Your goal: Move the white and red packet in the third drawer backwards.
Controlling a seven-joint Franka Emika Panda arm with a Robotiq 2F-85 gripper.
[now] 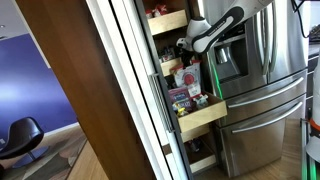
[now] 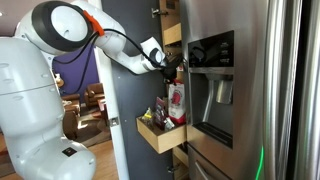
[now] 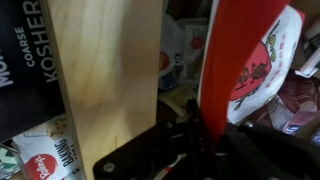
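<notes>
Over the pulled-out drawer [image 2: 158,138], my claw [image 3: 200,135] is clamped on the upright packet [image 3: 255,70] (by its red top edge).

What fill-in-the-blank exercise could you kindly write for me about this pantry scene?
1. The top band of the packet is ____.
2. In the wrist view, the dark box reads "COARSE ____".
3. The packet stands in a pulled-out drawer made of ____.
4. The steel appliance beside the drawers is a ____.

Missing words: red; KOSHER; wood; refrigerator.
</notes>
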